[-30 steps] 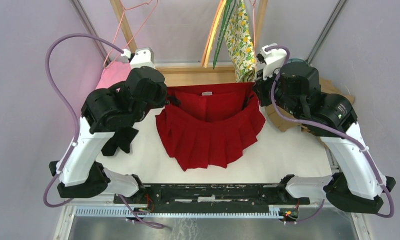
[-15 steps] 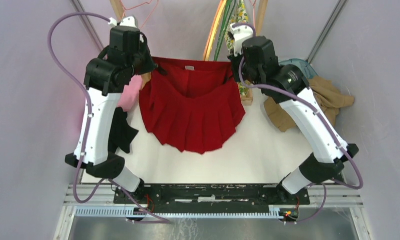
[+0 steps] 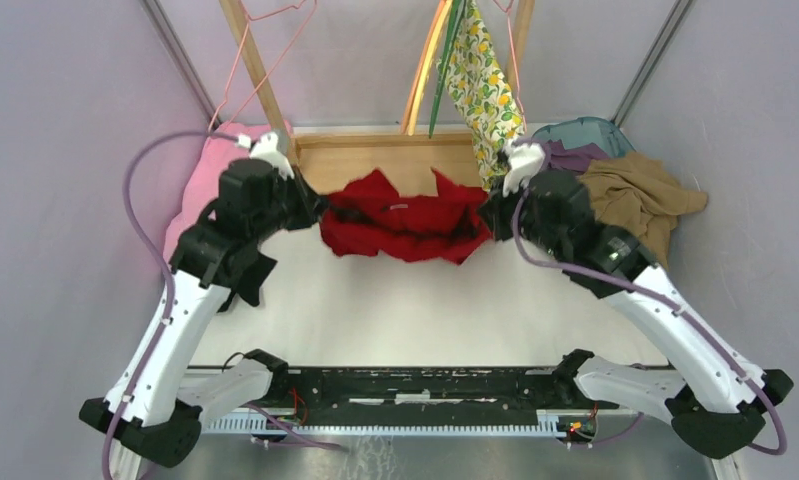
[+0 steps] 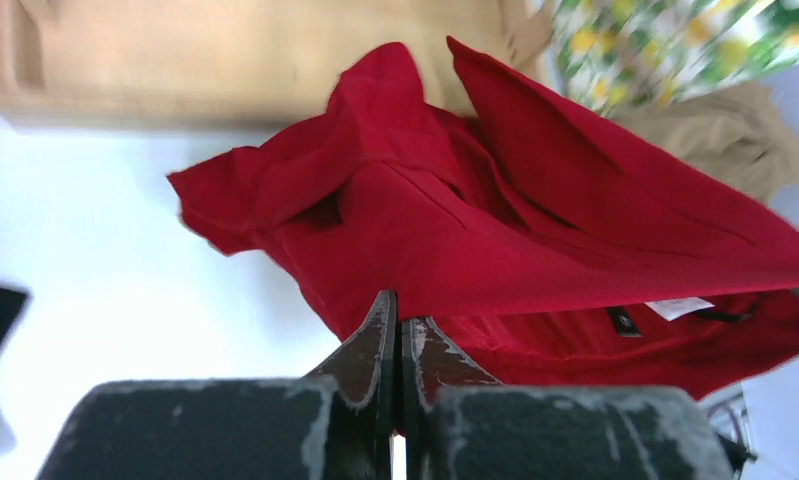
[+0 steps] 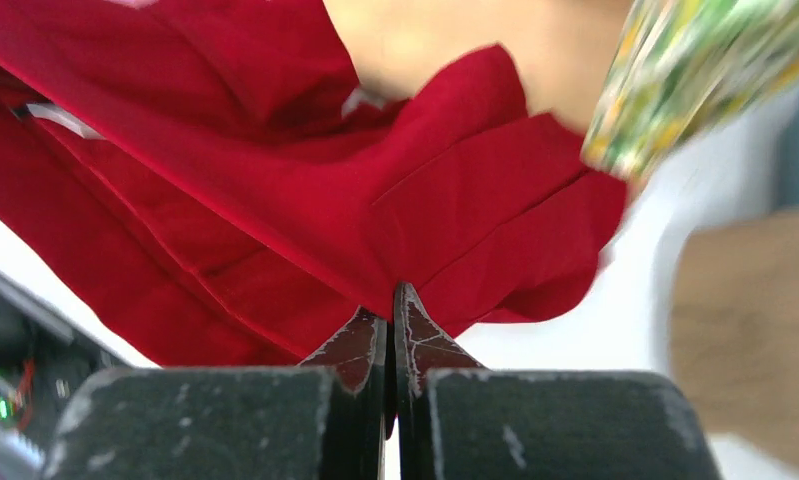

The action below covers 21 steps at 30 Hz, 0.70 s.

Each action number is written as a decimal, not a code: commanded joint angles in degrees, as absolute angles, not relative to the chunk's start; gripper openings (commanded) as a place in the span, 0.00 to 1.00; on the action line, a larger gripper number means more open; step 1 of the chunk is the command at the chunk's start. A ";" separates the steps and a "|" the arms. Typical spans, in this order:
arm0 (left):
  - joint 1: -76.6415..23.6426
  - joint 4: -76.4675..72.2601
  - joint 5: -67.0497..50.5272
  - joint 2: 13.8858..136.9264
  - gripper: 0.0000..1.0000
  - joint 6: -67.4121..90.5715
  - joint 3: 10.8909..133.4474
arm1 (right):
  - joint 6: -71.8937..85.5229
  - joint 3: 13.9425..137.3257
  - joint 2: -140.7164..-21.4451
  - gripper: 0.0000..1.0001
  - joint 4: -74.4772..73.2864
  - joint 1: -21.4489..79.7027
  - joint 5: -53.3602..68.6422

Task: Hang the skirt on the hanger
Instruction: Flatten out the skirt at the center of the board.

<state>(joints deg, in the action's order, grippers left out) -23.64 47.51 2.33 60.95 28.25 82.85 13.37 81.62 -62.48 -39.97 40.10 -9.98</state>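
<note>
A red pleated skirt (image 3: 405, 215) is held bunched above the white table in front of the wooden rack base (image 3: 395, 155). My left gripper (image 3: 320, 208) is shut on its left edge; the left wrist view shows red fabric (image 4: 535, 230) pinched between the closed tips (image 4: 402, 325). On the skirt's right edge my right gripper (image 3: 487, 215) is shut too, and red cloth (image 5: 275, 180) runs into its tips (image 5: 390, 315). An empty thin pink wire hanger (image 3: 250, 60) hangs at the back left.
A lemon-print garment (image 3: 480, 90) hangs from the rack beside green and orange hangers (image 3: 440, 60), just above my right gripper. A tan garment (image 3: 630, 190) and a teal bin (image 3: 585, 130) sit at the right. At the left are a pink cloth (image 3: 215, 165) and a black cloth (image 3: 240, 285).
Both arms moved the spread skirt toward the rack, then came down. The skirt went from hanging open and pleated to a crumpled bunch by the wooden base. Both grips held.
</note>
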 commanded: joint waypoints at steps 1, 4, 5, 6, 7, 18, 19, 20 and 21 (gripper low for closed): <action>-22.86 39.38 2.41 53.40 0.03 33.38 64.50 | 21.94 60.16 -56.15 0.01 -34.34 39.41 -7.02; -25.93 39.20 3.24 50.63 0.03 34.96 55.31 | 25.81 50.26 -54.05 0.01 -32.30 40.54 -5.51; -27.54 39.24 4.31 49.70 0.03 35.77 52.68 | 27.21 47.82 -53.59 0.01 -31.59 41.16 -5.02; -29.44 39.35 5.39 48.66 0.03 37.10 50.53 | 28.56 45.57 -53.16 0.01 -31.10 41.99 -5.01; -31.22 39.33 6.34 47.81 0.03 38.38 48.51 | 30.00 43.94 -52.77 0.01 -30.41 43.16 -4.86; -45.71 47.01 13.94 43.76 0.16 46.84 44.94 | 34.78 41.11 -50.37 0.23 -34.64 54.64 -6.45; -45.85 48.16 13.94 43.69 0.22 46.83 45.38 | 34.73 41.32 -50.13 0.29 -35.70 55.16 -6.05; -45.94 49.15 13.83 43.63 0.27 46.93 45.88 | 34.72 41.43 -49.67 0.37 -36.56 55.76 -5.99; -46.11 50.34 13.74 43.35 0.32 47.12 46.52 | 34.67 41.48 -49.10 0.45 -37.53 56.32 -5.75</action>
